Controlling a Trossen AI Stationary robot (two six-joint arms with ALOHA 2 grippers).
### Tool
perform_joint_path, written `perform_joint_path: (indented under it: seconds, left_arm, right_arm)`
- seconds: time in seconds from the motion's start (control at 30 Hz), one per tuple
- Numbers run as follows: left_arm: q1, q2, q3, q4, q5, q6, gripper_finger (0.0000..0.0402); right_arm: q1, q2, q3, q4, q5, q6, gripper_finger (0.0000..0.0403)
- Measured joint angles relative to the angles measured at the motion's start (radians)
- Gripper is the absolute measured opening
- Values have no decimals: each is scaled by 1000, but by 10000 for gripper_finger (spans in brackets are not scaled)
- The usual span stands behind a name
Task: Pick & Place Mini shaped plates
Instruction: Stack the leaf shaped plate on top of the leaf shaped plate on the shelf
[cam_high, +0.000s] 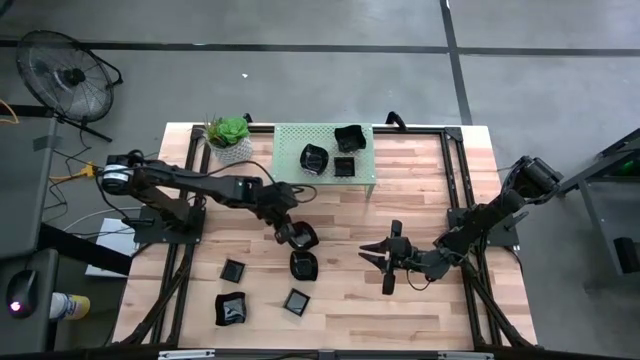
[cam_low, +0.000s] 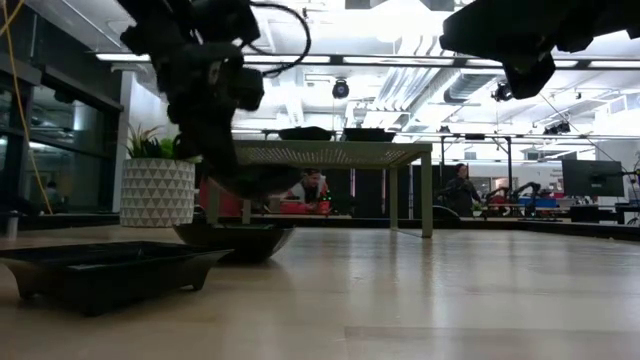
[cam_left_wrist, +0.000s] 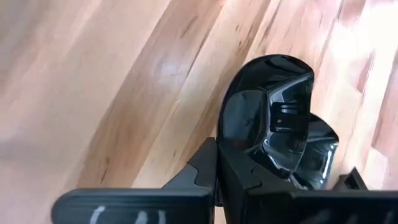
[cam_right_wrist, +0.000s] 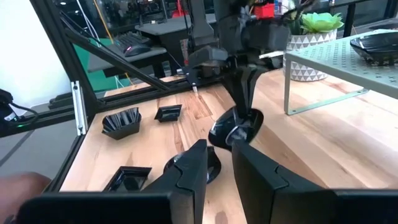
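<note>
My left gripper (cam_high: 290, 232) is shut on a rounded glossy black mini plate (cam_high: 303, 237), held above the middle of the table. Just below it, toward the near edge, a second rounded plate (cam_high: 303, 266) rests on its base on the wood. Three more black plates (cam_high: 233, 270) (cam_high: 230, 308) (cam_high: 297, 301) lie flat at the near left. Another three (cam_high: 314, 158) (cam_high: 348, 138) (cam_high: 344, 167) sit on the green shelf (cam_high: 290, 140). My right gripper (cam_high: 380, 268) hovers open to the right of the held plate, with nothing between its fingers. My left gripper pinches the rounded plate by its rim (cam_left_wrist: 245, 158) between its two fingers. The fingers (cam_right_wrist: 244, 99) come at it slanting down from above, from the table's left. The plate (cam_right_wrist: 236, 129) hangs tilted below them, clear of the table and of the plate beneath (cam_left_wrist: 320, 155).
A white-potted green plant (cam_high: 230, 135) stands at the far left beside the green perforated shelf. Black frame rails (cam_high: 455, 190) run along the table's sides. Bare wood lies between the two grippers and along the near right.
</note>
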Motion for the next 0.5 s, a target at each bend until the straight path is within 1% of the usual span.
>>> perform_joint_path:
  seconds: [0.13,0.23,0.3,0.37,0.5]
  left_arm:
    - [1,-2,95,-107,-38,39,0]
    - [1,-2,187,-193,-40,93,0]
    - [1,-2,264,-283,-36,154,0]
    - [3,-2,351,-415,-42,236,0]
    - [33,-2,540,-610,-97,394,0]
  right_arm:
    - [0,0,0,-4,0,14,71]
    - [0,0,0,-11,0,20,71]
    - [0,0,0,-14,0,20,71]
    - [0,0,0,-14,0,20,71]
    - [0,0,0,-14,-5,19,71]
